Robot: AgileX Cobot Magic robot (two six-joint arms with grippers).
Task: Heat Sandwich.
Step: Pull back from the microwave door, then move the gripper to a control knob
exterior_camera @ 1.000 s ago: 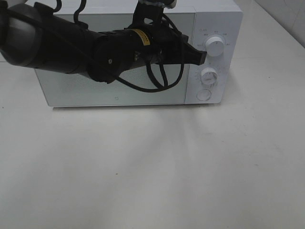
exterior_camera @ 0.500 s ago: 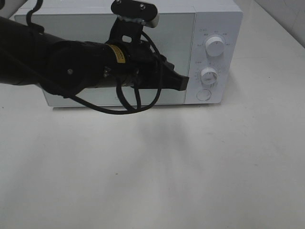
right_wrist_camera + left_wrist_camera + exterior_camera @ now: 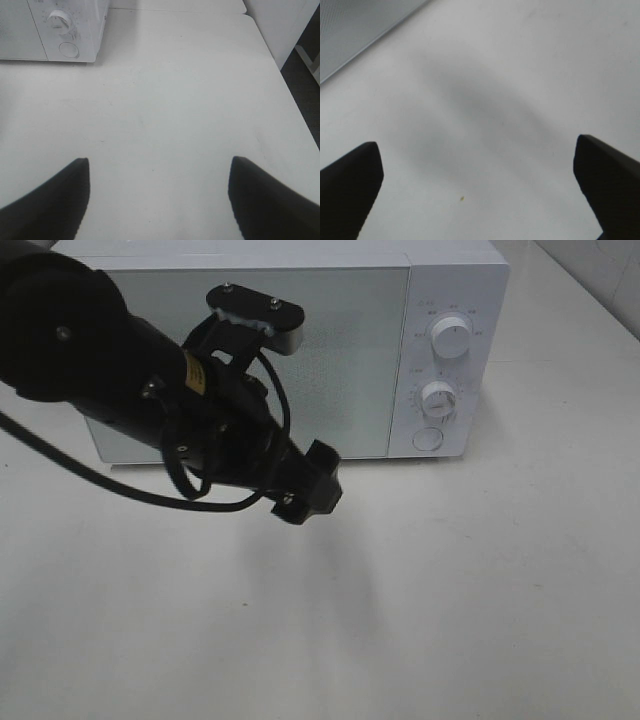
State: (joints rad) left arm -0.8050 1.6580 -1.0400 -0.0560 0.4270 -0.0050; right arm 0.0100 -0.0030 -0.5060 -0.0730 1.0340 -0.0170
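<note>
The white microwave [image 3: 350, 360] stands at the back of the table with its door closed. The sandwich is out of view. My left gripper [image 3: 305, 490] hangs over the table in front of the door's lower edge, left of the dials. In the left wrist view the left gripper [image 3: 477, 155] is open, with only bare tabletop between its fingers. My right gripper [image 3: 160, 167] is also open and empty, over the table to the right of the microwave [image 3: 50, 30]; the exterior high view does not show it.
On the microwave's right panel are an upper dial [image 3: 452, 337], a lower dial [image 3: 439, 398] and a round button [image 3: 428, 438]. The white table [image 3: 450, 590] stretches in front. The table's right edge [image 3: 295, 115] drops to a dark floor.
My left arm has drawn back from the upper dial, down and to the left in front of the door. Its jaws went from shut to wide open.
</note>
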